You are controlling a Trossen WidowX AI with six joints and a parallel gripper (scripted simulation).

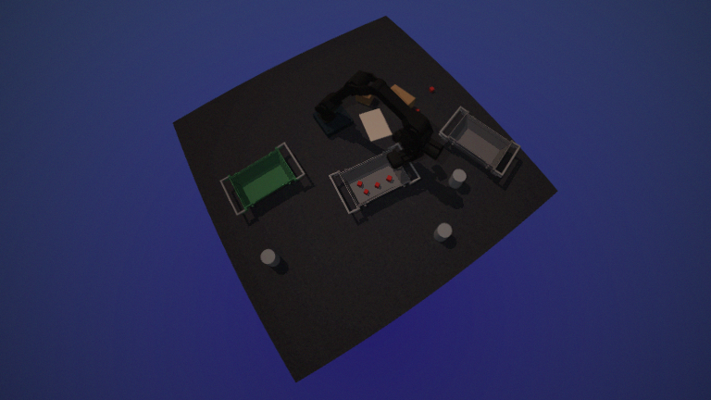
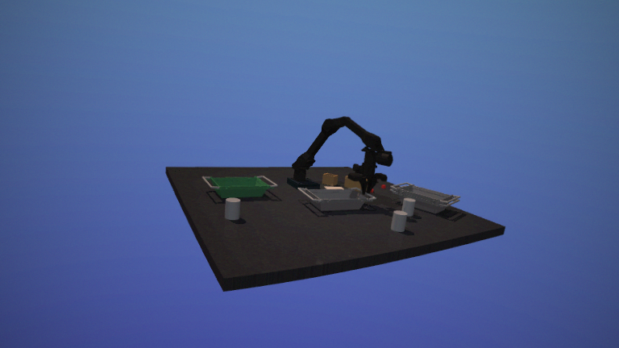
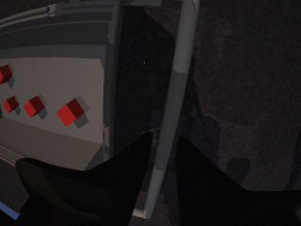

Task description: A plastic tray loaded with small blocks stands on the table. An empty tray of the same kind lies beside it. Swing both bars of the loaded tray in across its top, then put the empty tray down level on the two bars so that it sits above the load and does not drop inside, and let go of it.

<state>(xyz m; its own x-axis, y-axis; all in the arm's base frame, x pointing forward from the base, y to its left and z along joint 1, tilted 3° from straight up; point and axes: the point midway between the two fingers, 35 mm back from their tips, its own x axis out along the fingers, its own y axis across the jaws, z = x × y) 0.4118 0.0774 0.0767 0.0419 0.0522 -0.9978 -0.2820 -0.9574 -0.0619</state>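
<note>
The loaded grey tray (image 1: 367, 168) (image 2: 342, 205) (image 3: 56, 71) stands mid-table with several red blocks (image 1: 389, 178) (image 3: 71, 112) on its floor. Its left bar (image 1: 340, 193) (image 2: 306, 194) is swung out over the end. Its right bar (image 3: 179, 61) is also out. My gripper (image 2: 367, 191) (image 3: 165, 139) points down at that bar, fingers slightly open on either side of it, with a gap each side in the wrist view. The arm partly hides this end in the top view. An empty grey tray (image 1: 477, 143) (image 2: 421, 200) lies at the right, bars at its ends.
An empty green tray (image 1: 265, 181) (image 2: 242, 190) stands left, bars out. White cylinders (image 1: 457, 178) (image 1: 443, 231) stand near the grey trays, another (image 1: 269, 257) at front left. Tan boxes (image 1: 402, 94) (image 1: 364, 99), a pale slab (image 1: 375, 124) and loose red blocks (image 1: 431, 89) lie near the arm.
</note>
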